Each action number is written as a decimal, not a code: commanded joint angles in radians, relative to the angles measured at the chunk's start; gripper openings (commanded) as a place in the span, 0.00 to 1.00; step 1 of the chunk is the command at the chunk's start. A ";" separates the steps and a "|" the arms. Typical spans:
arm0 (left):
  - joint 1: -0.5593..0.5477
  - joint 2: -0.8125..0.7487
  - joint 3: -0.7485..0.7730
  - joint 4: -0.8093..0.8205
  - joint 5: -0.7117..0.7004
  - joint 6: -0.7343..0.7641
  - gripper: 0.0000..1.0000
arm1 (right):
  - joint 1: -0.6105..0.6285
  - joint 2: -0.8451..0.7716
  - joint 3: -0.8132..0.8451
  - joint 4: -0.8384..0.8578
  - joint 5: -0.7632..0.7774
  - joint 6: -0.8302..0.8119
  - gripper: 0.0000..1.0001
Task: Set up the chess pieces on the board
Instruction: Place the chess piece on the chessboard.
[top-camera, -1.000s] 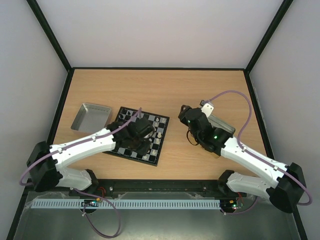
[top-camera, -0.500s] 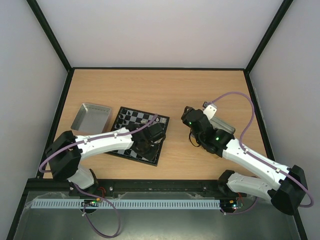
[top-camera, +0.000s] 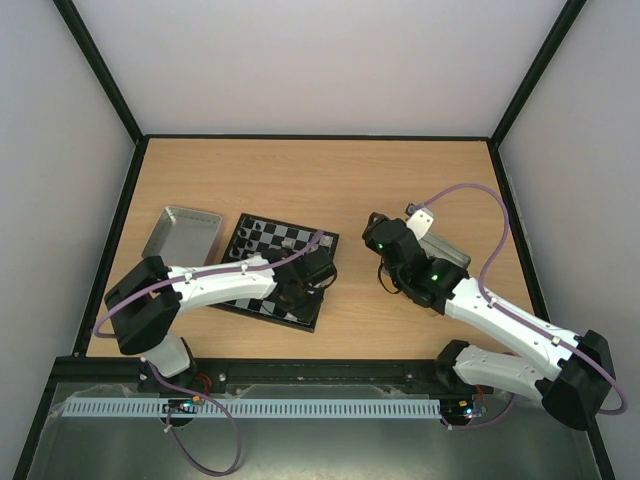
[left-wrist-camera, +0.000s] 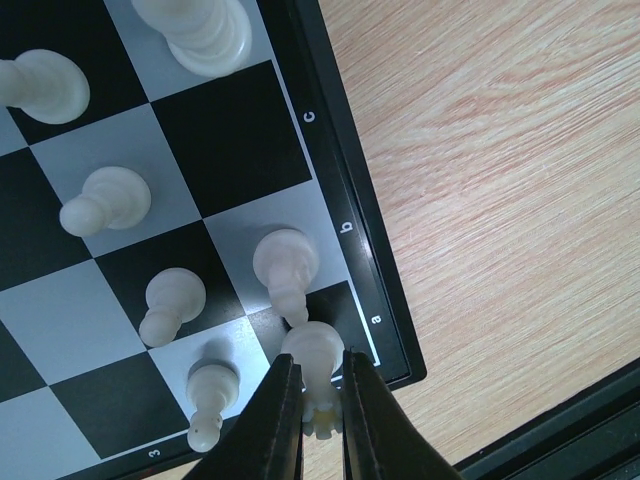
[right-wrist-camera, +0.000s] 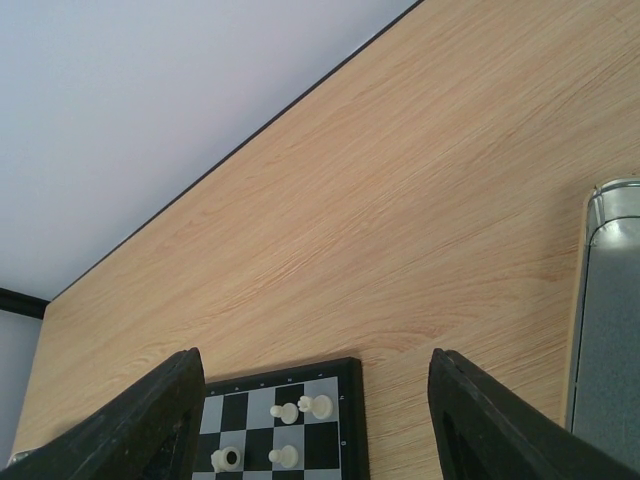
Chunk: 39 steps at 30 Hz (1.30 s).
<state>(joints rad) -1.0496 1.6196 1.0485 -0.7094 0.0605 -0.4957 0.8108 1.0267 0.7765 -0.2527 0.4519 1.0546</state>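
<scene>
Wooden desk (top-camera: 400, 190), with the board (top-camera: 300, 240) lying toward its left near edge.
From above, my left gripper (left-wrist-camera: 316, 365) is hidden under its own wrist. The left wrist camera shows it closed on a cream-white piece (left-wrist-camera: 312, 345) at the board's corner by the letter a. My right gripper (right-wrist-camera: 315, 360) stands wide apart and holds nothing, near a silver tin (right-wrist-camera: 610, 320).
</scene>
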 joint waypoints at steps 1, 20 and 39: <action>-0.005 0.013 0.011 -0.003 0.003 0.013 0.08 | -0.003 -0.001 -0.011 -0.008 0.039 0.010 0.61; -0.008 0.031 -0.007 -0.012 0.008 0.032 0.18 | -0.003 0.007 -0.017 -0.002 0.027 0.015 0.61; 0.041 -0.156 0.085 -0.051 -0.035 0.049 0.50 | -0.004 0.002 -0.001 0.042 -0.064 -0.031 0.61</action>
<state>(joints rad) -1.0302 1.5620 1.0687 -0.7357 0.0650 -0.4557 0.8108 1.0294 0.7712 -0.2459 0.4107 1.0489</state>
